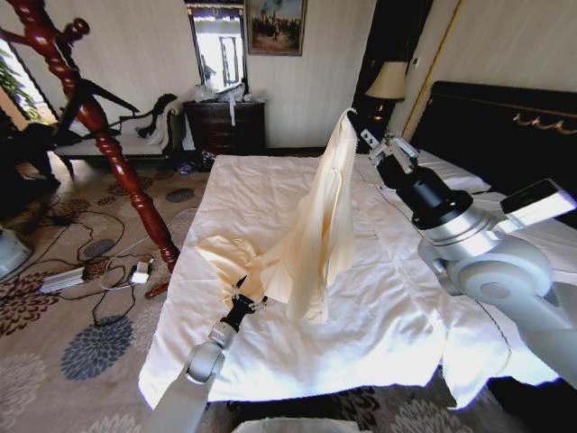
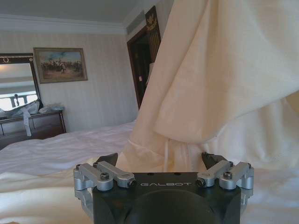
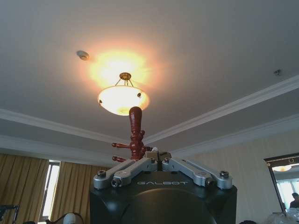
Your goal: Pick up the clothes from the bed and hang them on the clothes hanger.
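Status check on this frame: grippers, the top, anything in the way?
Right gripper shut on the cream top, lifted, hem trailing on the bed. Left gripper open, low at the hem. Hanger not sighted; wooden coat stand beside the bed.

The clothes (image 1: pixel 320 225) hang from the right hand (image 1: pixel 353 122), raised above the middle of the bed (image 1: pixel 406 325), their lower part resting on the sheets. The left hand (image 1: pixel 242 296) sits low beside that part. A wooden coat stand (image 1: pixel 108 149) stands on the floor left of the bed.
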